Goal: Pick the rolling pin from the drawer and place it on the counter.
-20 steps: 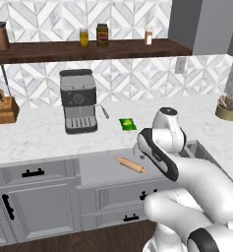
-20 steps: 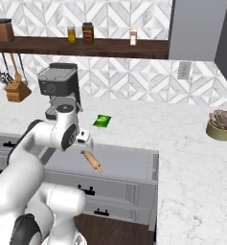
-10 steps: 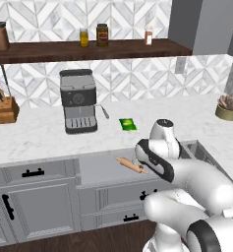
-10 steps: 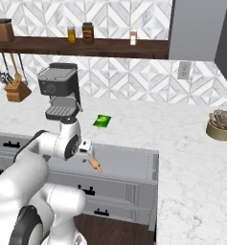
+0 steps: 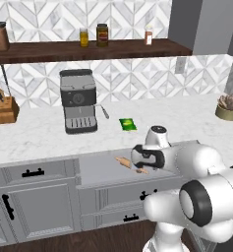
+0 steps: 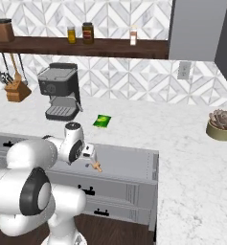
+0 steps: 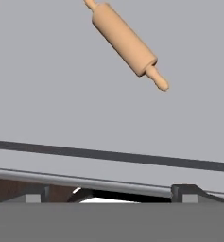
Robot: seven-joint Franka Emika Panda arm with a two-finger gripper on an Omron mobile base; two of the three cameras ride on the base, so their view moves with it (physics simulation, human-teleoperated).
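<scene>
— Wooden rolling pin [image 7: 125,39]: smooth, light brown, a plain cylinder with a narrow knobbed handle at each end. No lettering on it that I can read.

— Where does it lie against the claw [image 7: 108,196]?

— It rests flat and slanted on the plain grey floor of the pulled-out drawer [image 5: 101,167], ahead of the claw and apart from it. In the hand view the pin sits near the top, the dark fingertips [image 7: 189,191] low at the bottom edge, a dark seam of the drawer between them.

— And the claw itself?

— Spread wide, holding nothing.

— Anything written nearby?

— Beyond the claw, on the white marble-look counter [image 5: 39,135] with faint grey veins, lies a small green packet [image 5: 128,124]; its print is too small to read. The boxy dark-and-silver coffee machine [image 5: 78,100] shows no legible brand.
</scene>
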